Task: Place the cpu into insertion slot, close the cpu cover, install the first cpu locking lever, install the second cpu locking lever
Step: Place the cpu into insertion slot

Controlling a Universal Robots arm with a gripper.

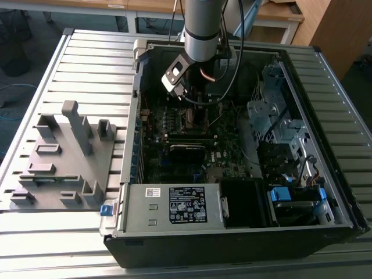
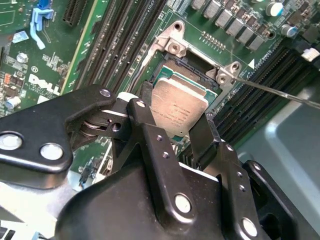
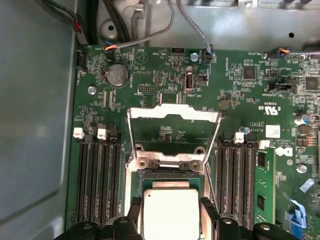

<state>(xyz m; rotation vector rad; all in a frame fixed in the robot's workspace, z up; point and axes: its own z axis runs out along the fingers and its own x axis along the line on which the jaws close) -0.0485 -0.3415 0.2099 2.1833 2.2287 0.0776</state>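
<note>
In both wrist views my gripper point(image 2: 176, 107) point(image 3: 170, 202) is shut on the cpu point(image 2: 184, 100) point(image 3: 170, 217), one black finger against each of two opposite sides. The silver-grey chip sits level right at the insertion slot point(image 2: 186, 67) point(image 3: 170, 174); I cannot tell whether it rests in it. The slot's black frame shows around the chip's far edge. The cpu cover point(image 3: 150, 111) stands swung open behind the slot. A thin locking lever rod point(image 2: 280, 92) sticks out sideways from the socket corner. In the exterior view the gripper point(image 1: 187, 100) reaches down into the open computer case point(image 1: 133, 192) over the green motherboard point(image 1: 174, 168).
Long black memory slots point(image 3: 95, 180) point(image 3: 240, 180) flank the socket on both sides. Cables point(image 3: 150, 35) run along the case wall beyond the board. Drive cages point(image 1: 279, 128) fill the case at the exterior view's right. A grey fixture point(image 1: 64, 157) lies on the slatted table at its left.
</note>
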